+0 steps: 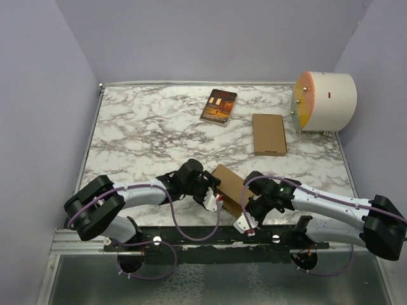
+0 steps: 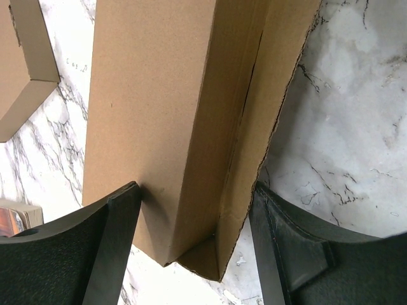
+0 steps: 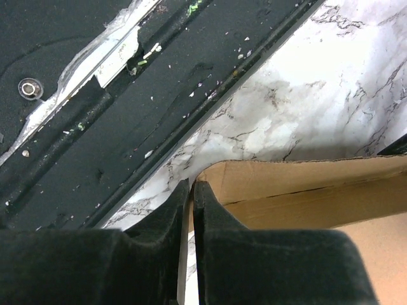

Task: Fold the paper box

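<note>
The paper box (image 1: 230, 183) is a slim brown cardboard carton near the table's front edge, between my two arms. My left gripper (image 1: 215, 197) holds one end of it. In the left wrist view the box (image 2: 159, 114) fills the space between the two black fingers (image 2: 108, 248), which touch its opposite sides, and a loose flap runs along its right side. My right gripper (image 1: 247, 219) is at the box's near end. In the right wrist view this gripper (image 3: 192, 185) pinches the corner of a thin flap of the box (image 3: 305, 190).
A bigger brown carton (image 1: 269, 133) lies at the back right, with a dark red-brown book (image 1: 219, 106) to its left. A white drum with an orange face (image 1: 324, 101) stands at the far right. A black rail (image 3: 95, 127) runs along the near table edge.
</note>
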{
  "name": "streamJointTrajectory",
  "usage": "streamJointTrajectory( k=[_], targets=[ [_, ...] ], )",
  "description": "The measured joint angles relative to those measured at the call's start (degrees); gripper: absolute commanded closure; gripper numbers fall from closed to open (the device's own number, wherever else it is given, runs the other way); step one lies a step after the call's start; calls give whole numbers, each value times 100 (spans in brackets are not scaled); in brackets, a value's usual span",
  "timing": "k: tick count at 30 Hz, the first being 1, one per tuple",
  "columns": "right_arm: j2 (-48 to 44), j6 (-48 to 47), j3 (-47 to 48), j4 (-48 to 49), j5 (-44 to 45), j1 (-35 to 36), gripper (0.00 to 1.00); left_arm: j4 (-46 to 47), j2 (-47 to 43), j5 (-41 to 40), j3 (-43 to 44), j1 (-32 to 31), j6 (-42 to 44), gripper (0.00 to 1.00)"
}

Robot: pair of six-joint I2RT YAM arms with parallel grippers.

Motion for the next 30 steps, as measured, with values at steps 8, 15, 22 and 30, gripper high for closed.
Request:
streamJointTrajectory(
  k=[8,15,22,30],
  targets=[
    [238,85,181,42,46,155,99,-2,57,0,52,0,0,32],
    [487,13,433,33,122,238,99,7,94,4,74,0,2,32],
    [769,-238,662,-37,149,245,99,17,116,7,85,0,4,32],
    [868,-450,741,-116,149,245,99,17,118,7,85,0,4,32]
  ],
)
